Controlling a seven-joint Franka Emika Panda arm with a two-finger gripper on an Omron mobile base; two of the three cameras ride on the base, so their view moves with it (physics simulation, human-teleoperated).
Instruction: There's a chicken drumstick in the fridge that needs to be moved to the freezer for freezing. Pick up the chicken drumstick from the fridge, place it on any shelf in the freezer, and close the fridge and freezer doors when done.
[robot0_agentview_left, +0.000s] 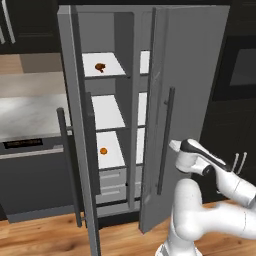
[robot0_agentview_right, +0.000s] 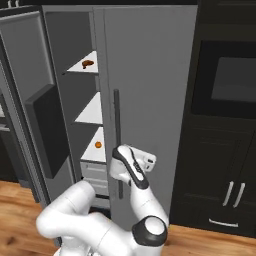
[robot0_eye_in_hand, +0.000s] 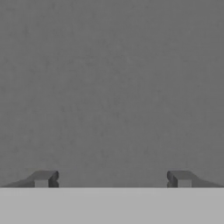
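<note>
Sitting on the freezer top shelf, chicken drumstick.

Left base view sits behind-left of the white arm, facing forward and down at the tall grey side-by-side unit, mid range. Right base view sits behind-right, same unit; both share the open narrower half with white shelves. Hand view looks straight along the gripper, pressed near a plain grey door panel.
</note>
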